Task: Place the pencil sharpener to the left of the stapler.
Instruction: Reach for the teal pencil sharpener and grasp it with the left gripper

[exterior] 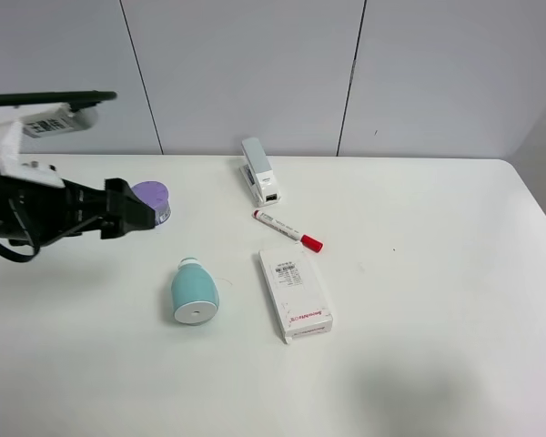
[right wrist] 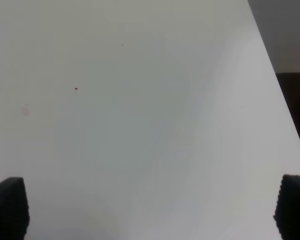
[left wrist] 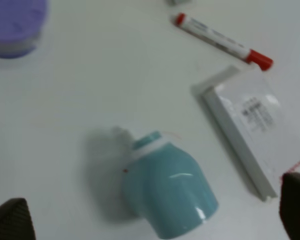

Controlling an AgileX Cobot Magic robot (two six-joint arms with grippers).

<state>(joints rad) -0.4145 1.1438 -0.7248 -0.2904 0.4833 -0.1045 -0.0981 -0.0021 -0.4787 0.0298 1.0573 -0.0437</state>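
The teal pencil sharpener lies on its side on the table's left half, white round face toward the front. In the left wrist view the sharpener shows between the two dark fingertips, apart from them. The white and grey stapler stands at the back middle. My left gripper hovers open to the left of and behind the sharpener, near a purple lid. My right gripper is open over bare table and is out of the exterior view.
A purple-lidded round container sits right by the left gripper. A white marker with red cap lies in front of the stapler. A flat white labelled box lies right of the sharpener. The table's right edge is near the right gripper.
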